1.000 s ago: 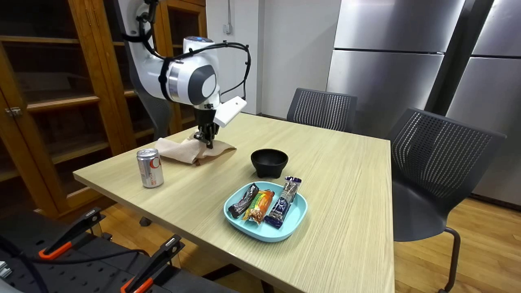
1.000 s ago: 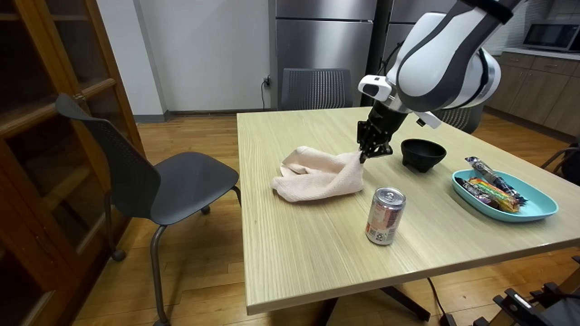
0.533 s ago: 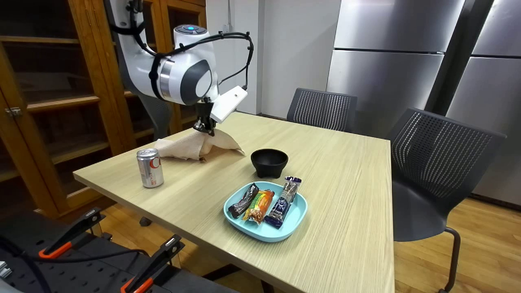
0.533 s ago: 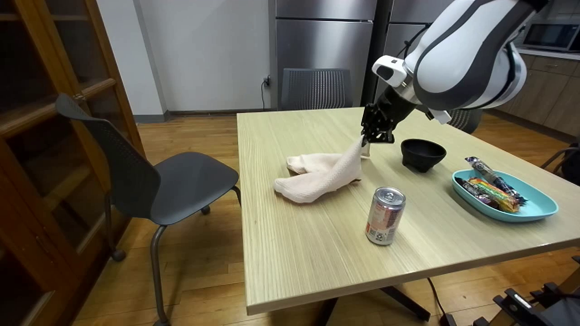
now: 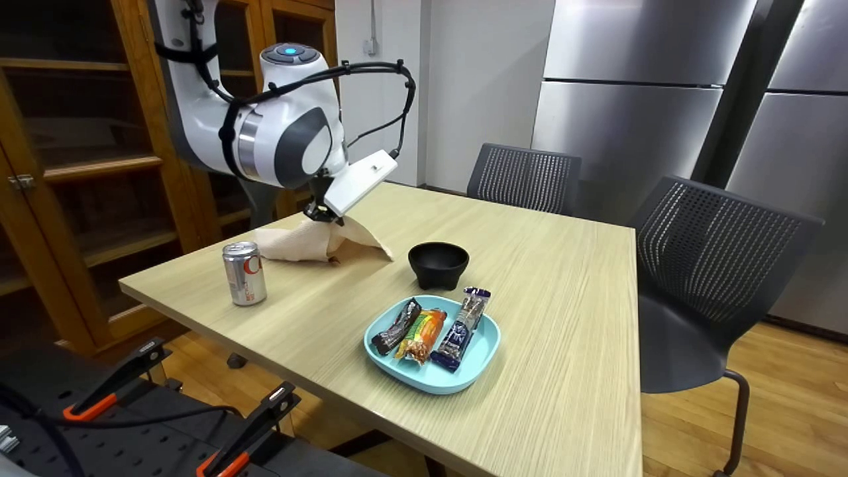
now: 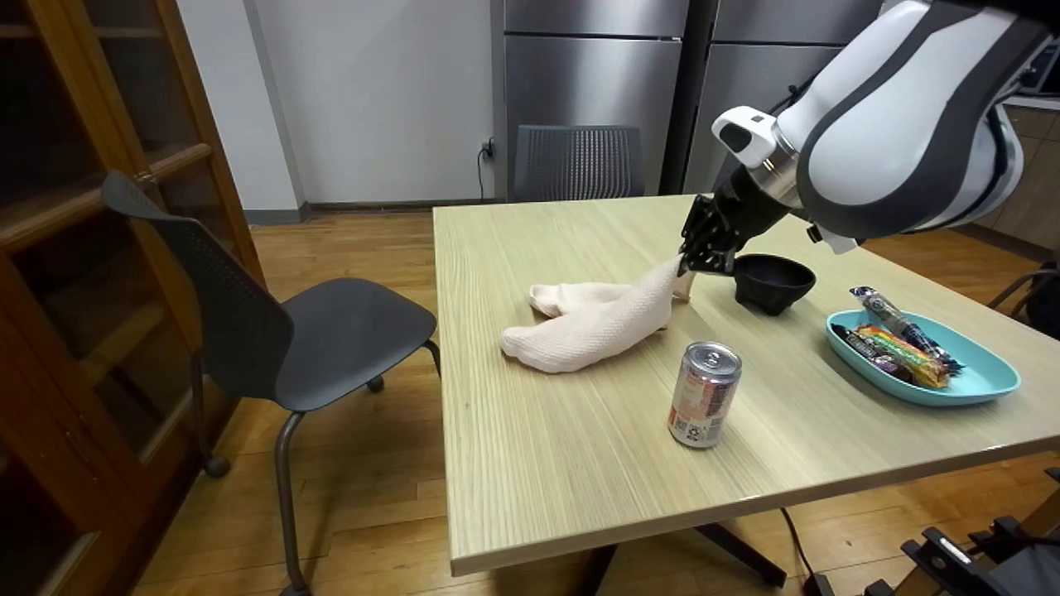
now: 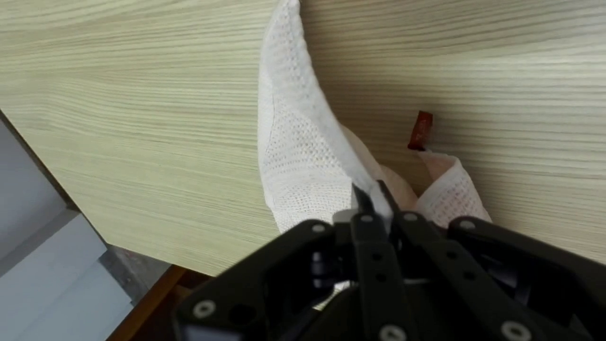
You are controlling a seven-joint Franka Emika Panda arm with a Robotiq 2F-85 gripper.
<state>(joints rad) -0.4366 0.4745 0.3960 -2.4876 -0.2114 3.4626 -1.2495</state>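
- Gripper (image 7: 374, 194): closed tight, pinching an upper fold of the pale cloth (image 7: 303, 156) above the table (image 6: 513, 463).
- The rest of the cloth drapes onto the table, loose end near its edge.
- Gaps part the cloth from the silver can (image 6: 704, 397) and black bowl (image 5: 438, 266).
- Beyond the bowl, a turquoise tray (image 5: 430, 379).

Compared with a second ago, the gripped part of the pale pink, waffle-textured cloth (image 6: 596, 327) is raised higher above the pale wood-grain table (image 6: 530, 463) — below the grip it is now drawn into a steeper slope. In an exterior view, the black two-fingered gripper (image 6: 684, 265) is brought closer to the round black bowl (image 6: 774, 285), and the white-and-grey robot arm (image 6: 878, 157) is shifted sideways — the dark-fronted microwave (image 6: 1042, 70) is mostly hidden by it now.
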